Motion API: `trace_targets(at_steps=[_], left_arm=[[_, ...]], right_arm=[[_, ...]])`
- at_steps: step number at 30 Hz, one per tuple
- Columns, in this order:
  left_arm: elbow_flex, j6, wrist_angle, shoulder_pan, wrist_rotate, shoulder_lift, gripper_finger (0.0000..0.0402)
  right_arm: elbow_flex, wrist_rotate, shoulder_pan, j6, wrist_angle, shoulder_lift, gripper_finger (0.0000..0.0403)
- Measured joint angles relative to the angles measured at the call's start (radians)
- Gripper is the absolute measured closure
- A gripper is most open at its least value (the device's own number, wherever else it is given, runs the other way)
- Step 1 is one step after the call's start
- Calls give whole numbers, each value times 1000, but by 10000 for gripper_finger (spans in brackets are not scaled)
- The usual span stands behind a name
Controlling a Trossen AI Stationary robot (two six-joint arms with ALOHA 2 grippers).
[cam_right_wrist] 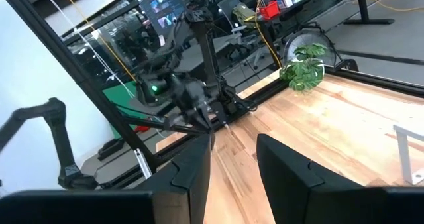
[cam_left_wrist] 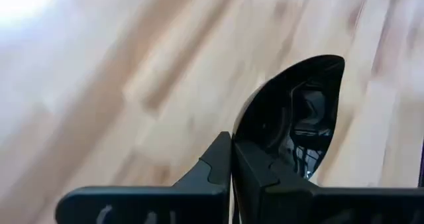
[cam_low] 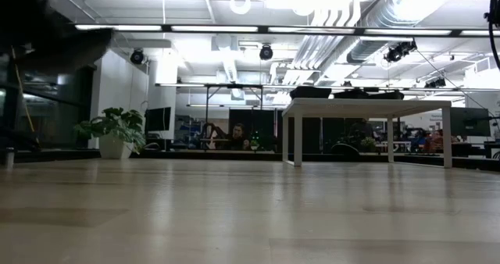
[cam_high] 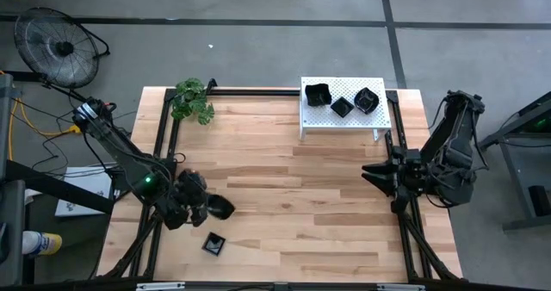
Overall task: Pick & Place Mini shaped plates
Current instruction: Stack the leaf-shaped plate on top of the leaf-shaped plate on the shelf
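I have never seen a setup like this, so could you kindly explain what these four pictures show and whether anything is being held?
Two dark robot arms work at a wooden table. One picture looks straight down, one looks level across the tabletop, and two come from cameras on the arms' wrists. The left pincer is shut on a glossy black mini plate, gripping its edge. Another black plate lies on the wood nearby, and three more sit on the white rack at the far edge. A small plant stands at the far left corner. The right pincer waits open at the right side, holding nothing.
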Motion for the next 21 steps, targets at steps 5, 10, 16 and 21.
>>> trace_targets(at_steps=[5, 10, 16, 21], left_arm=[[51, 68, 17, 0, -306, 1, 401], [83, 298, 137, 18, -633, 1, 401], [84, 734, 448, 128, -751, 1, 401], [84, 1014, 687, 270, -676, 1, 401]], right_arm=[[0, 30, -24, 0, -9, 29, 284], [0, 100, -93, -3, -5, 99, 284], [0, 106, -204, -79, 123, 201, 284], [0, 103, -318, -308, 347, 285, 284]])
